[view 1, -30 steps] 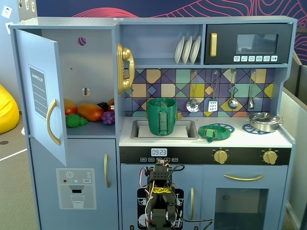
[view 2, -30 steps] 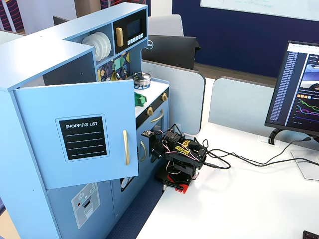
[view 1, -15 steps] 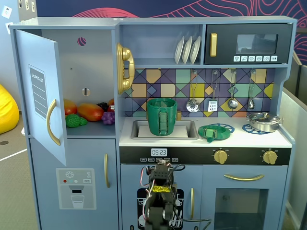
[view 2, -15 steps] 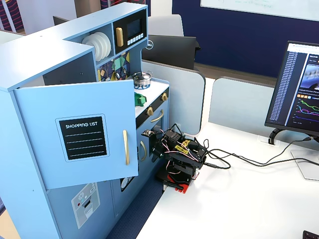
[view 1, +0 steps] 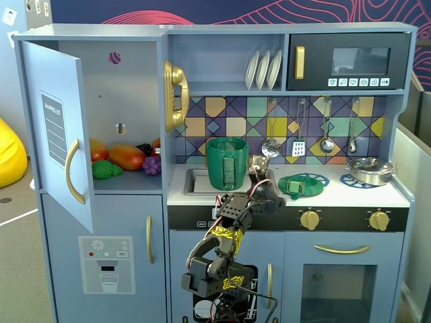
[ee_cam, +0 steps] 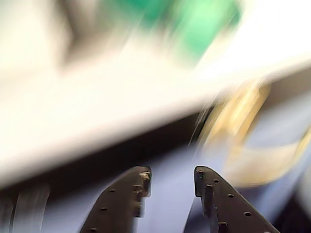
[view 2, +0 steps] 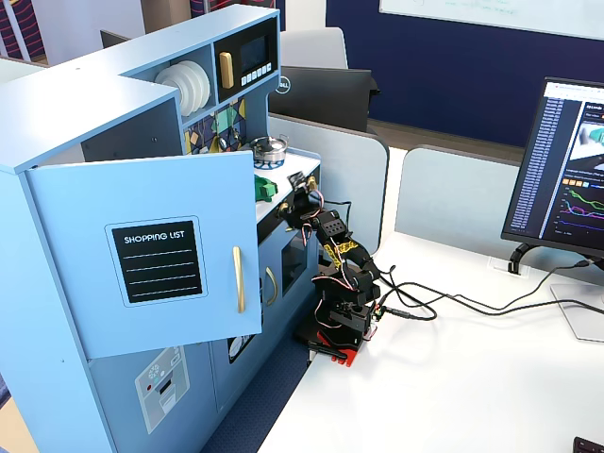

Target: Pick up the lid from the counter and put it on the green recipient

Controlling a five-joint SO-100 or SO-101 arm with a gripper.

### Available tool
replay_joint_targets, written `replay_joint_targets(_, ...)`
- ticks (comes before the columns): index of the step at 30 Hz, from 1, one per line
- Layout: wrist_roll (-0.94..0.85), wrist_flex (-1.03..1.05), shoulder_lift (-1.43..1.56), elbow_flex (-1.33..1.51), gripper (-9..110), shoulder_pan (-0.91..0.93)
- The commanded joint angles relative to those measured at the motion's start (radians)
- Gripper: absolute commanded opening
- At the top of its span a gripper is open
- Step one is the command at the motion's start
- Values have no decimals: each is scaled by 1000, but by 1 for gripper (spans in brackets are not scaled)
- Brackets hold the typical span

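The green lid lies flat on a blue burner ring on the white counter, right of the sink. The tall dark green pot stands upright at the sink with its strap handle facing front. My gripper hovers at the counter's front edge, just left of and below the lid, not touching it. In the blurred wrist view the gripper is open and empty; a green blur sits at the top and a gold knob to the right. In the side fixed view the gripper is next to the lid.
A silver pot with a metal lid sits on the right burner. Utensils hang on the tiled back wall. The fridge door stands open at left with toy food inside. Gold knobs line the stove front. A monitor stands on the desk.
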Motion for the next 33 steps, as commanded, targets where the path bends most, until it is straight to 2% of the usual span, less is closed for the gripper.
replay_joint_targets(1,37,-222,-17,-41,17,32)
replay_joint_targets(7,75,-528,-109,35,37,80)
replay_joint_targets(12,83,-736,-198,89,41,94)
replay_joint_targets(17,83,-744,-265,44,44,100)
replay_joint_targets(33,84,-744,-531,-167,43,91)
